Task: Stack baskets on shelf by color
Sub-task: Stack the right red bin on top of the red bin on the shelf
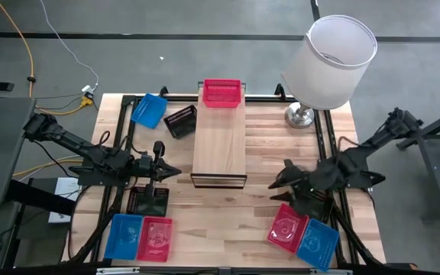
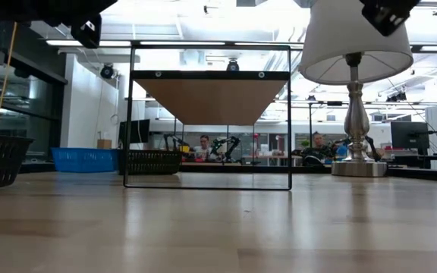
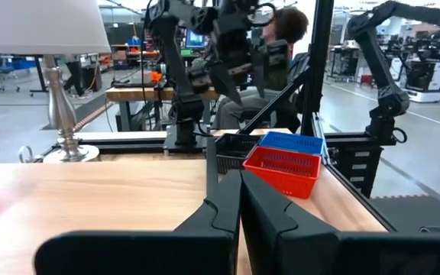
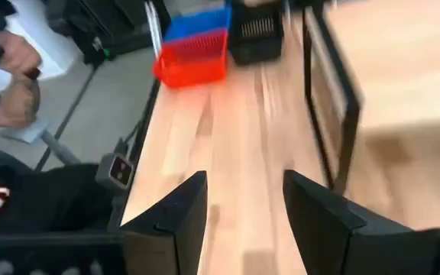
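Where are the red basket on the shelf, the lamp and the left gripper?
red basket [image 1: 222, 93]: high view, middle of its mesh floor.
lamp [image 1: 333, 59]: high view, side of the white shade.
left gripper [image 1: 176, 173]: high view, tips of its closed fingers.

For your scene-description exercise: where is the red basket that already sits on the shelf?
In the high view, the red basket sits at the far end of the shelf, near the table's back edge, between the black basket and the lamp.

Overall light: bright, even — ceiling fixtures visible in the low view.
Glare: soft sheen on the tabletop in the low view.
Blur: right wrist view smeared by motion — baskets streaked.
Focus: left wrist foreground soft.
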`<state>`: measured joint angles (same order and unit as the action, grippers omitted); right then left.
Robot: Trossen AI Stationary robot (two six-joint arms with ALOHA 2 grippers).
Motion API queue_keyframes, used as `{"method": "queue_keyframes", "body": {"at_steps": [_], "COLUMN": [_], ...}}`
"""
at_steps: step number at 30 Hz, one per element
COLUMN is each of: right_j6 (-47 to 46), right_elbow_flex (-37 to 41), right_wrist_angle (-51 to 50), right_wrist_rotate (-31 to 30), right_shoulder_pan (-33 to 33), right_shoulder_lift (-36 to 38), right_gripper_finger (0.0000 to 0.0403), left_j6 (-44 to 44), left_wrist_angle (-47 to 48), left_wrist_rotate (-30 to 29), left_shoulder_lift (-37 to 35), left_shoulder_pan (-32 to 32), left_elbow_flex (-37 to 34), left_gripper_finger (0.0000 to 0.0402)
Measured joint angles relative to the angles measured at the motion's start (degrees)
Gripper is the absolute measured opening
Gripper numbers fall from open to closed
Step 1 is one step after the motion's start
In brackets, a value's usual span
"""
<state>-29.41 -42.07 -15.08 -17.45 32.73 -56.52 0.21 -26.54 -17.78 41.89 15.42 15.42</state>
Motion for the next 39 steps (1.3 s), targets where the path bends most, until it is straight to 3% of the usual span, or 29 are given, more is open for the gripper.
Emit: {"method": "queue_keyframes", "body": {"at_steps": [6, 15, 27, 39], "right_j6": [-7.6, -7.4, -0.3, 10.3], "right_elbow_flex": [-3.1, -3.2, -3.2, -3.2], "right_wrist_angle": [-1.4, -1.2, -5.8, -10.0], "right_wrist_rotate": [0.1, 2.9, 15.0, 16.6], "right_shoulder_pan": [1.4, 1.1, 2.0, 3.4], "right_shoulder_lift": [-8.3, -16.7, -22.7, -26.0], "right_gripper_finger": [0.0161, 0.0161, 0.0161, 0.0161], "left_j6": [0.0, -0.2, -1.5, -1.5], "left_wrist_angle": [0.0, 0.0, 0.1, 0.1], "left_wrist_rotate": [0.0, 0.0, 0.0, -0.2], "left_shoulder_lift": [0.4, 0.5, 0.5, 2.4], "left_shoulder_pan": [0.0, 0.0, 0.0, 0.0], "left_elbow_flex": [0.0, 0.0, 0.0, 0.0], "left_gripper_finger": [0.0001, 0.0001, 0.0001, 0.0001]}}
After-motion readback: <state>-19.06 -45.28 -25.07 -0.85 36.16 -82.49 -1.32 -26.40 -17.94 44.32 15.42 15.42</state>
